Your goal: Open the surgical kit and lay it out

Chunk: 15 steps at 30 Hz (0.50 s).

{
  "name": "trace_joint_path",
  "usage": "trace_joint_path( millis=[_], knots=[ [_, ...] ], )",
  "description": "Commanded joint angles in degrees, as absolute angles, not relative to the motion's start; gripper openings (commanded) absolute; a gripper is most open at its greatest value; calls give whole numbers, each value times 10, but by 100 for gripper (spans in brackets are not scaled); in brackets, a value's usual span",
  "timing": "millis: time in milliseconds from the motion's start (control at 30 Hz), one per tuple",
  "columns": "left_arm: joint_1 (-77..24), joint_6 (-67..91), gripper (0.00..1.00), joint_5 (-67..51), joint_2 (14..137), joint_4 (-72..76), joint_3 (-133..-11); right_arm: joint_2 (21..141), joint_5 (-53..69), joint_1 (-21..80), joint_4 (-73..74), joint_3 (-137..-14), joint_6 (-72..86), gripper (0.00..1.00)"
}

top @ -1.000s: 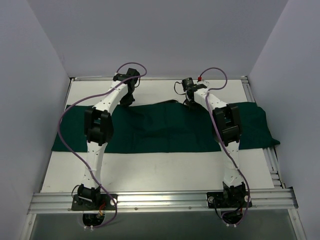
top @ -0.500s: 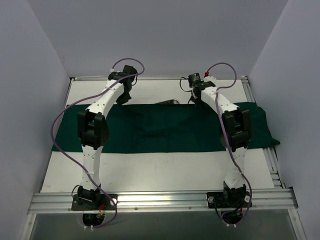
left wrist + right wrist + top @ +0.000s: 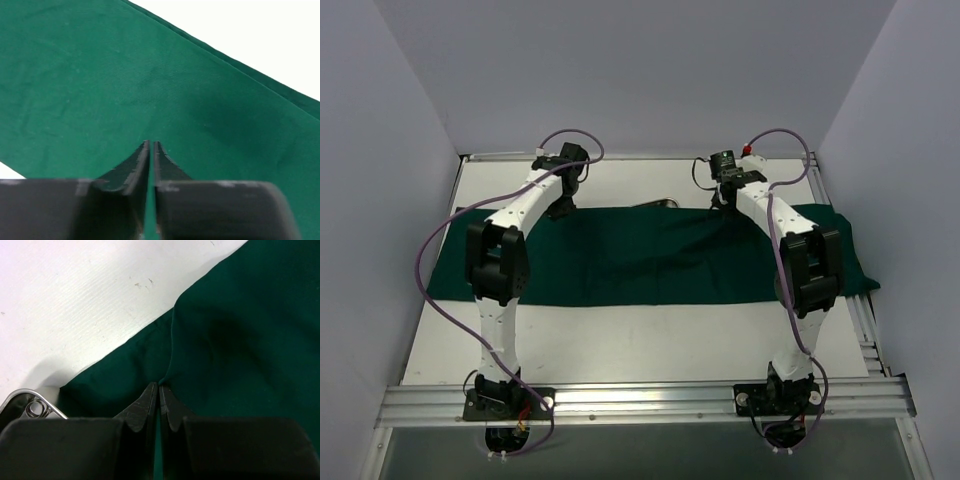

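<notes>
The dark green drape (image 3: 650, 260) of the surgical kit lies spread in a wide band across the white table. At its far edge a sliver of the shiny steel tray (image 3: 661, 204) peeks out; its corner (image 3: 27, 396) with a silver instrument loop shows in the right wrist view. My left gripper (image 3: 560, 206) is at the drape's far left edge, its fingertips (image 3: 151, 144) nearly shut just above the green cloth (image 3: 125, 75). My right gripper (image 3: 724, 203) is at the far edge beside the tray, its fingertips (image 3: 158, 385) shut on a fold of drape (image 3: 250, 315). The kit's other contents are hidden.
Grey walls close in the table on three sides. An aluminium rail (image 3: 640, 398) carries both arm bases at the near edge. The drape's right end (image 3: 855, 270) hangs over the table's right frame. Bare white table (image 3: 640, 340) lies between the drape and the rail.
Both grippers have moved apart along the drape's far edge. The cloth now lies flatter and straighter. The elbows have swung outward.
</notes>
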State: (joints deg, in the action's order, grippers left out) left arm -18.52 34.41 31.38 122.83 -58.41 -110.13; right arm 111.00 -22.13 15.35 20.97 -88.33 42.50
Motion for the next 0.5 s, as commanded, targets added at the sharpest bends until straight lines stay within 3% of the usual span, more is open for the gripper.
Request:
trace_joint_path(
  millis=[0, 167, 233, 367, 467],
  knots=[
    [-177, 348, 19, 297, 1197, -525, -1099, 1087, -220, 150, 187, -878, 401, 0],
    [-162, 378, 56, 273, 1215, -516, -1128, 1097, -203, 155, 158, -871, 382, 0],
    [-156, 385, 76, 259, 1232, -517, -1153, 1100, -201, 158, 153, -871, 377, 0],
    [-154, 394, 90, 238, 1266, -528, -1200, 1100, -200, 160, 147, -870, 367, 0],
    [-154, 399, 93, 228, 1302, -547, -1238, 1092, -206, 160, 138, -861, 365, 0]
  ],
)
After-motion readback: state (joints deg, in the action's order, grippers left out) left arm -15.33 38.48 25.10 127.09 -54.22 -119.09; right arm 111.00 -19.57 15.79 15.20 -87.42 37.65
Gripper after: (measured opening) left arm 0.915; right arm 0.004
